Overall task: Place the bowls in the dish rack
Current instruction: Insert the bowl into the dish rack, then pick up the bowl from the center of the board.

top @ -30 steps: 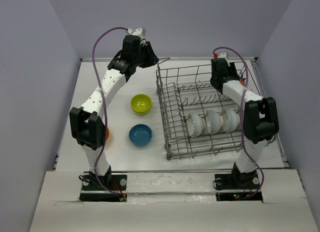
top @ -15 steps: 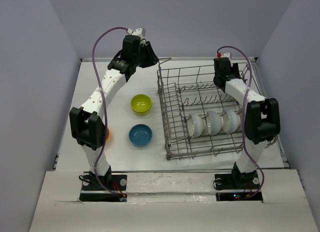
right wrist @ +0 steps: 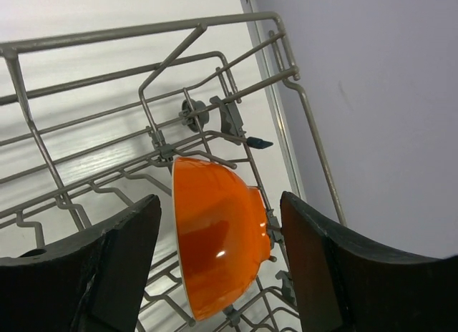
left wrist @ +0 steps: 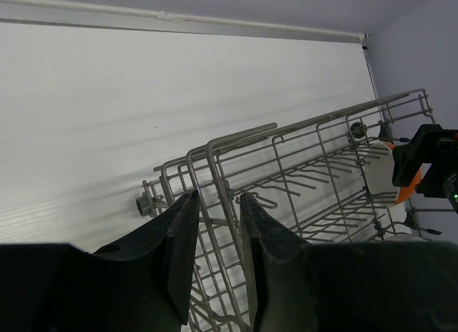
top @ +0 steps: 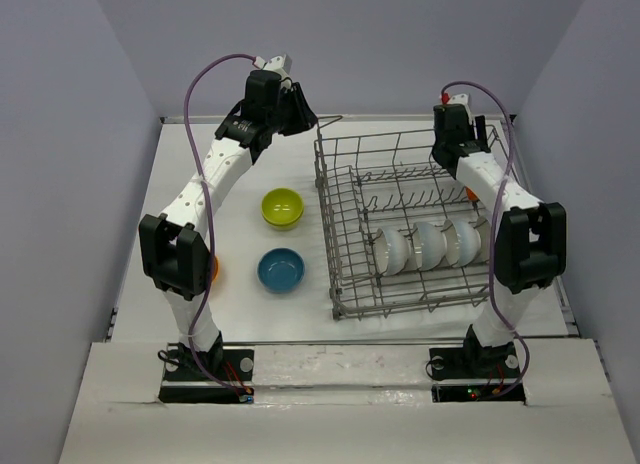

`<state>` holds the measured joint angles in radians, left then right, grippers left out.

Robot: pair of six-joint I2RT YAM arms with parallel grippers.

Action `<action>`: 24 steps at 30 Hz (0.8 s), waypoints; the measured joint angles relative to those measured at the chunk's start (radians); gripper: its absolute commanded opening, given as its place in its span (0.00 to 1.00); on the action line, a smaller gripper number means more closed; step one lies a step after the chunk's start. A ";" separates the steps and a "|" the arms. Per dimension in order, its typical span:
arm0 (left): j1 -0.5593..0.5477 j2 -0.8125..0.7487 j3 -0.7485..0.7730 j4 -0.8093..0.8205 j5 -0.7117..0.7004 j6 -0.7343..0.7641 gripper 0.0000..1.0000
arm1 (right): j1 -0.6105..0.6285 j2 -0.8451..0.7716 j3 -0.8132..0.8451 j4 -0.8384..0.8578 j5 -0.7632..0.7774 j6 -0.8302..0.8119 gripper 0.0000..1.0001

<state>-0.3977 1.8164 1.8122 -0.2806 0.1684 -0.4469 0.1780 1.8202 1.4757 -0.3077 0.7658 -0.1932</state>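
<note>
The grey wire dish rack (top: 400, 302) fills the right half of the table. Four white bowls (top: 428, 242) stand on edge in its near row. An orange bowl (right wrist: 215, 239) stands on edge among the tines at the far right; a sliver of it shows from above (top: 469, 194). My right gripper (right wrist: 220, 199) is open, one finger on each side of that bowl and touching neither side, above the rack's far right corner (top: 458, 142). My left gripper (left wrist: 218, 196) straddles the rack's far left corner wire (left wrist: 215, 167) with the jaws narrowly apart (top: 303, 112).
On the table left of the rack lie a lime bowl (top: 282, 206), a blue bowl (top: 281, 270) and another orange bowl (top: 214, 267), mostly hidden behind my left arm. Walls stand close behind and to the right of the rack.
My right gripper has opened wider around the orange bowl, which stays in the rack. The left arm has not moved.
</note>
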 measured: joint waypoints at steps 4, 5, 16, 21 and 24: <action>0.000 0.000 0.000 0.000 -0.001 0.000 0.39 | 0.000 -0.027 0.039 -0.031 -0.008 0.016 0.73; 0.000 0.000 0.000 0.000 -0.002 0.000 0.39 | 0.000 -0.041 0.055 -0.046 -0.018 0.027 0.73; 0.000 -0.103 -0.014 -0.030 -0.112 0.040 0.46 | 0.000 -0.324 0.203 -0.184 -0.261 0.263 0.73; 0.000 -0.291 -0.121 -0.040 -0.241 0.068 0.47 | 0.000 -0.550 0.087 -0.155 -0.425 0.369 0.73; 0.000 -0.388 -0.152 -0.080 -0.312 0.074 0.47 | 0.000 -0.639 -0.018 -0.136 -0.504 0.420 0.72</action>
<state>-0.3973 1.4284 1.6600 -0.3611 -0.1432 -0.3733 0.1780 1.1812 1.4578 -0.4438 0.2619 0.2264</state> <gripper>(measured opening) 0.462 0.729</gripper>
